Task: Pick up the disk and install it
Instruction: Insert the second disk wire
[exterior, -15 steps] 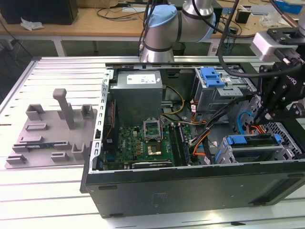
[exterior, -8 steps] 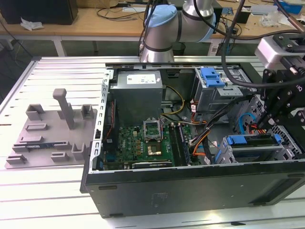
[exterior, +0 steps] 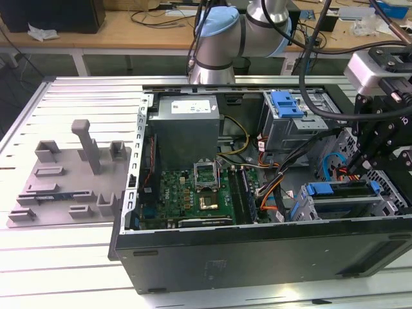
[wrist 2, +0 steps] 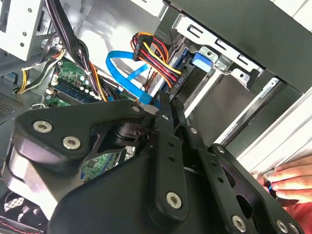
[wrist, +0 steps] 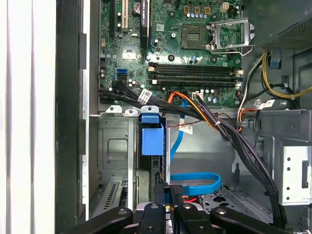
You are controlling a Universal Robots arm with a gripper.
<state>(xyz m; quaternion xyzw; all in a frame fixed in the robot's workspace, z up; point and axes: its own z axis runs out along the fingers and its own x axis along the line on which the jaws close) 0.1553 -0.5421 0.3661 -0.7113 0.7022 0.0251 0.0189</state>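
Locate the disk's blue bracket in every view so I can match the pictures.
Exterior view: disk's blue bracket atop the drive cage, toward the exterior view's right.
Second wrist view: bracket in the cage slot.
First wrist view: bracket in the cage slot.
Shared landmark: green motherboard.

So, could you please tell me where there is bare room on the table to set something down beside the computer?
The ribbed table is bare in front of the grey fixture plate and between that plate and the computer case's front corner. Inside the case it is crowded: cables run between the motherboard and drive cage, where the gripper stands.
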